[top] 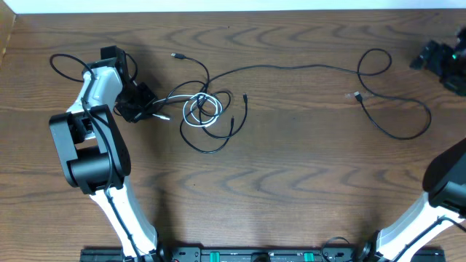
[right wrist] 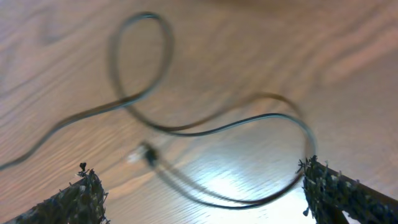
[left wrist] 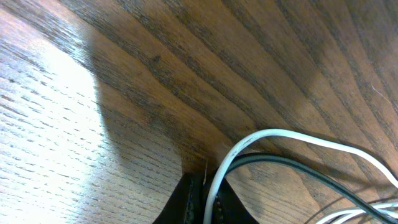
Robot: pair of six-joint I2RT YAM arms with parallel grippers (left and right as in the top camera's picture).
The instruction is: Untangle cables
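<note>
Left gripper (top: 149, 108) pinches the white cable (left wrist: 273, 131) at the tangle's left edge; black cable (top: 291, 66) runs right to the right gripper (right wrist: 199, 169), wide open and empty above its end.

A dark wood-grain table (top: 306, 189) is filling the view, light glaring off it; a pale strip (top: 218, 6) is edging its far side.

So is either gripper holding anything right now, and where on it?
The left gripper pinches the white cable at a bend; the right gripper is open, holding nothing.
</note>
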